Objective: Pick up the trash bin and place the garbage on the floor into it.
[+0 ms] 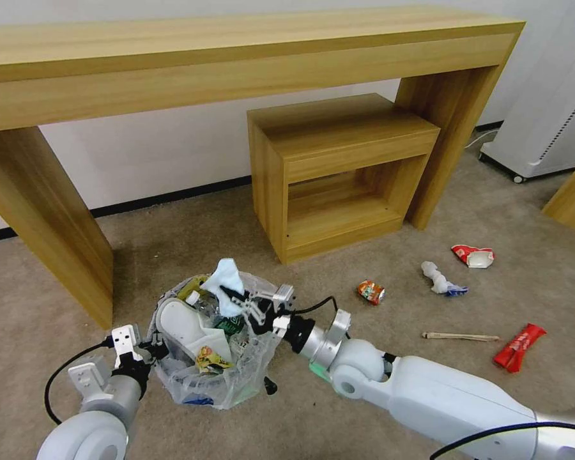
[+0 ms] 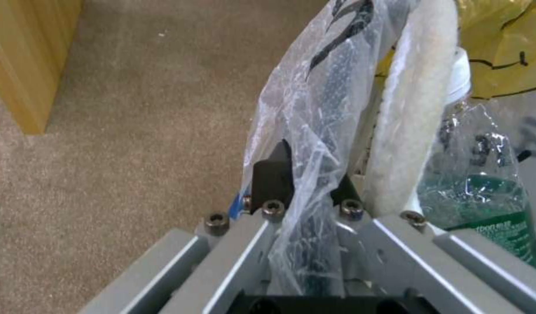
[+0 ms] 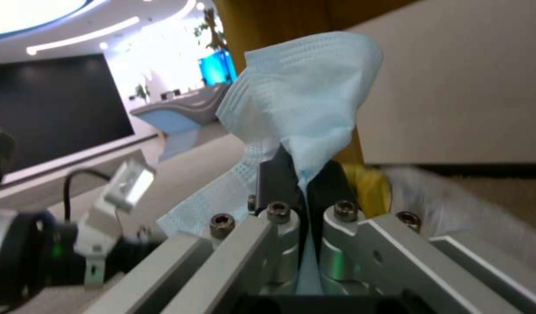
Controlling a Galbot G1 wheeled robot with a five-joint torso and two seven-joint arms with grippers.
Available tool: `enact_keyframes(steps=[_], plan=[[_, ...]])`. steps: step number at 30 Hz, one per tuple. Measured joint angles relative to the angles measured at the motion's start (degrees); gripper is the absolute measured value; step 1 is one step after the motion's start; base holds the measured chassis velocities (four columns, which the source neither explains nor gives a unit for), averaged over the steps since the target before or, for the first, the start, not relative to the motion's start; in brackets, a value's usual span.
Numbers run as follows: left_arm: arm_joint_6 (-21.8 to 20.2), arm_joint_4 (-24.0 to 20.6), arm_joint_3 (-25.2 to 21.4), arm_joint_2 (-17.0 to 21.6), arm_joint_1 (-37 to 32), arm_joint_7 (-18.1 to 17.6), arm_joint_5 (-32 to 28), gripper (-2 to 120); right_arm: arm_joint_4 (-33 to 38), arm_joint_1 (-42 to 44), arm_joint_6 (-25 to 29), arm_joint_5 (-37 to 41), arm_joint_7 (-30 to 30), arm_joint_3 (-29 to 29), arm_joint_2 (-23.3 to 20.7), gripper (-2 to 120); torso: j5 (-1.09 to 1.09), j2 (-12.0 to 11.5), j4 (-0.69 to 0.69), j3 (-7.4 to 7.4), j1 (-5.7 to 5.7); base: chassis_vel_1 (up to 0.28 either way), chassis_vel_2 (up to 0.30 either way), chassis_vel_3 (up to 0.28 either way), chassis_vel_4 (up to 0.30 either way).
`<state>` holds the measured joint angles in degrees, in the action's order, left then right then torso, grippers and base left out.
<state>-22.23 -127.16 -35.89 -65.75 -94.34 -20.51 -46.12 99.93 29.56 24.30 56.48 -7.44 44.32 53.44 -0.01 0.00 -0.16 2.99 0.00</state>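
The trash bin [image 1: 218, 381], lined with a crinkly clear bag, hangs just above the carpet. My left gripper [image 1: 152, 350] is shut on its rim and bag [image 2: 314, 100]. A white slipper [image 1: 179, 322], a green-label bottle [image 2: 489, 213] and wrappers lie inside it. Over the bin's opening, my right gripper [image 1: 241, 300] is shut on a blue mask [image 1: 227, 278], which sticks up from between its fingers [image 3: 283, 174]. On the floor to the right lie a crushed can [image 1: 371, 292], crumpled paper [image 1: 437, 278], a red-white wrapper [image 1: 473, 255], a wooden stick [image 1: 460, 336] and a red wrapper [image 1: 519, 347].
A long wooden table [image 1: 236, 57] spans the back, its leg [image 1: 45, 223] close to the bin on the left. A small wooden cabinet [image 1: 338, 172] stands beneath it. A white appliance [image 1: 549, 115] sits at the far right. Open carpet lies around the litter.
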Motion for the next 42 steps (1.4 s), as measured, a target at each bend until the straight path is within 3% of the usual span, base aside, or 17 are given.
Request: enact_keyframes(steps=[14,18,29,38,40,42], plan=[[0.0,-0.4,0.0,0.0,-0.1,0.0,0.0,1,-2.9,-2.3,-0.9,-0.7,4.1,5.9,2.8,2,0.01,0.0,0.0,0.0,0.0,0.0,0.0,0.0,0.0],[0.0,-0.5,-0.1,0.1,0.0,0.0,-0.1,1,-3.1,-2.5,-1.2,-0.6,4.3,6.5,3.0,10,0.01,0.0,0.0,0.0,0.0,0.0,0.0,0.0,0.0],[0.0,-0.2,-0.2,0.1,0.1,0.0,-0.3,1,-3.0,-2.2,-1.6,-1.2,4.6,6.2,2.6,55,0.01,0.0,0.0,0.0,0.0,0.0,0.0,0.0,0.0],[0.0,0.2,-0.2,0.0,0.1,0.1,-0.2,1,-2.0,-1.8,-1.6,-1.6,4.6,5.4,1.8,82,0.01,0.0,0.0,0.0,0.0,0.0,0.0,0.0,0.0],[0.0,0.2,-0.2,0.0,0.1,0.1,-0.2,1,-1.6,-1.8,-1.7,-1.8,4.4,5.3,1.4,93,0.01,0.0,0.0,0.0,0.0,0.0,0.0,0.0,0.0],[0.0,0.2,-0.2,0.0,0.1,0.1,-0.2,1,-1.6,-1.8,-1.7,-1.8,4.4,5.3,1.4,93,0.01,0.0,0.0,0.0,0.0,0.0,0.0,0.0,0.0]])
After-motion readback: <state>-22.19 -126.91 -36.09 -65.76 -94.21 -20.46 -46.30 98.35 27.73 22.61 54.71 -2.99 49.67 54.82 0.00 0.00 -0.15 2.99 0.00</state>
